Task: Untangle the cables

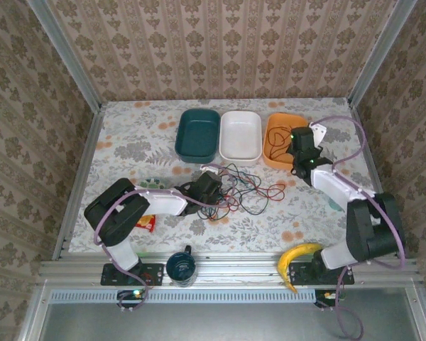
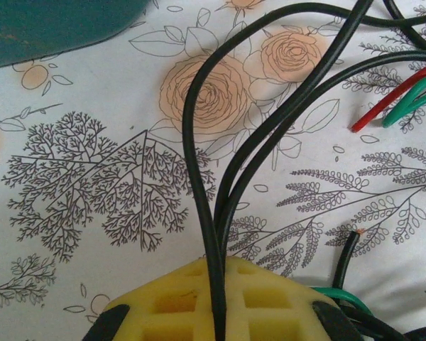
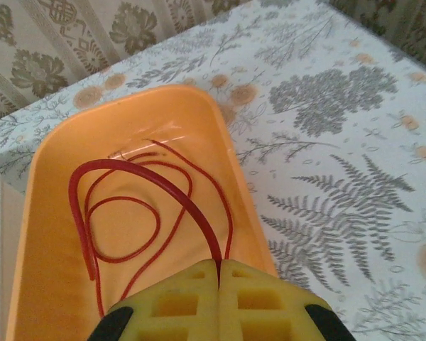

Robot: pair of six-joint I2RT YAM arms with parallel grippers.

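Left pincer clamps black cables; right pincer clamps red cable inside orange bin

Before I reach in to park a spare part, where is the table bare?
Bare: back-left corner beside the teal bin, and the near strip between mug and banana. Crowded: the middle, where the cables sprawl from the left claw, and the orange bin, where the right claw pinches a red cable.

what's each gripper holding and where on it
The left gripper pinches black cable strands where they bunch; the right gripper pinches the red cable partway along, over the orange bin.
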